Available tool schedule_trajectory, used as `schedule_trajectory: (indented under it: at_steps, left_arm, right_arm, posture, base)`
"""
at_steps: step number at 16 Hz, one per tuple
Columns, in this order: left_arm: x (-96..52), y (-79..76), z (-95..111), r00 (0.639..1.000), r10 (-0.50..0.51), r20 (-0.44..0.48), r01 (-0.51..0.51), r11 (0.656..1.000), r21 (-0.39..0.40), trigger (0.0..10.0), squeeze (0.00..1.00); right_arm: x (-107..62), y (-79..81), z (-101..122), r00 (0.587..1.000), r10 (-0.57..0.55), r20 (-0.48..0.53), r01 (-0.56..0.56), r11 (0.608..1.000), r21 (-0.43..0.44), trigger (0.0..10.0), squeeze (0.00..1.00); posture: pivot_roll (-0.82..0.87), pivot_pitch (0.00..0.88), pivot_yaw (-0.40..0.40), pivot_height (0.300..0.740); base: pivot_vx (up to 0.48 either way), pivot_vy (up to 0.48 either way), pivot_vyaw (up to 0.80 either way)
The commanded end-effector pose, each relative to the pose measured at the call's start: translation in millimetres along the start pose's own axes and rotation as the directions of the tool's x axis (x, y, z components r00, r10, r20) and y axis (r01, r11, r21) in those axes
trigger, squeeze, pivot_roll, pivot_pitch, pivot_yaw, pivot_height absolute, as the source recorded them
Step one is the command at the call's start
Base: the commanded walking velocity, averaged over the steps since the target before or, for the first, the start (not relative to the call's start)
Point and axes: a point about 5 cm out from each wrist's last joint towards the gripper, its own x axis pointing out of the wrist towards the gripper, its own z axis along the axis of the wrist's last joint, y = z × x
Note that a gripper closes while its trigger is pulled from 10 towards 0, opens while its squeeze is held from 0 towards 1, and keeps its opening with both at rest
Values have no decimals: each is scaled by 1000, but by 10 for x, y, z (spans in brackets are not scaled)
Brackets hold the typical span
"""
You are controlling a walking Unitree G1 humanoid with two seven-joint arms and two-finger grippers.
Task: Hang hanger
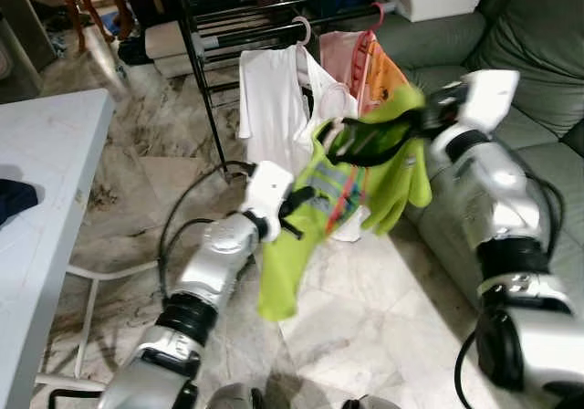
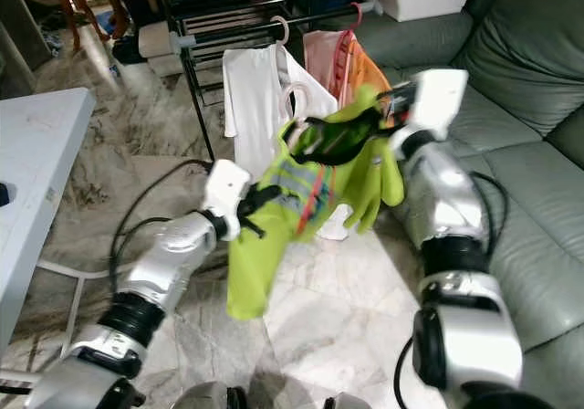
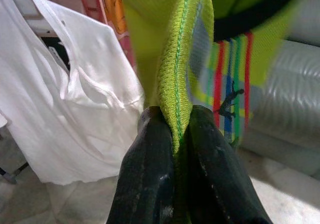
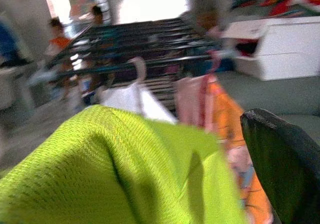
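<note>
I find my left tool (image 3: 180, 134) clenched on a hem of the lime-green shirt (image 1: 301, 235), which hangs between both tools, just in front of the black drying rack (image 1: 219, 26). My right tool (image 1: 365, 140) is at the shirt's collar; I cannot tell its grip. White shirt (image 1: 269, 103) hangs beyond.

The lime-green shirt (image 1: 301, 235) carries red, blue and grey stripes across its chest and a black collar, while behind it hang a white top (image 1: 269, 108) and a pink-and-orange garment (image 1: 370, 71) on a black rack (image 1: 205, 80) above grey-veined marble floor (image 1: 365, 318).
</note>
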Motion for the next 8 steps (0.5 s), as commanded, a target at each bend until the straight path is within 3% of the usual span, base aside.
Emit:
schedule_trajectory:
  at_steps: [1, 3, 4, 5, 6, 8]
  left_arm:
    - [12, 24, 100, 999, 22, 30, -22, 1000, 14, 0, 0]
    - [76, -15, 187, 998, 27, 51, -26, 999, -22, 0, 0]
    - [91, 6, 235, 998, 35, 62, -33, 999, -21, 0, 0]
    - [94, 22, 250, 997, 42, 64, -41, 999, -20, 0, 0]
    - [92, 48, 267, 997, 50, 66, -48, 999, -24, 0, 0]
    - [81, 96, 308, 995, 60, 77, -58, 998, -32, 0, 0]
  right_arm:
    - [-28, 157, -76, 991, 122, -53, -124, 992, -28, 10000, 0]
    - [-279, 521, -393, 863, 444, -240, -459, 888, -8, 10000, 0]
    - [-508, 647, -585, 741, 569, -356, -602, 798, 24, 10000, 0]
    - [-585, 677, -630, 701, 600, -385, -638, 769, 36, 10000, 0]
    - [-632, 683, -659, 683, 608, -404, -659, 752, 17, 10000, 0]
    - [-646, 560, -742, 714, 516, -473, -634, 763, -125, 10000, 0]
  posture:
    - [-38, 0, 37, 740]
    - [-45, 0, 39, 740]
    - [-47, 0, 41, 740]
    - [-47, 0, 41, 740]
    - [-45, 0, 43, 740]
    - [-45, 0, 43, 740]
  base:
    - [0, 0, 0]
    - [0, 0, 0]
    - [0, 0, 0]
    - [0, 0, 0]
    - [0, 0, 0]
    - [0, 0, 0]
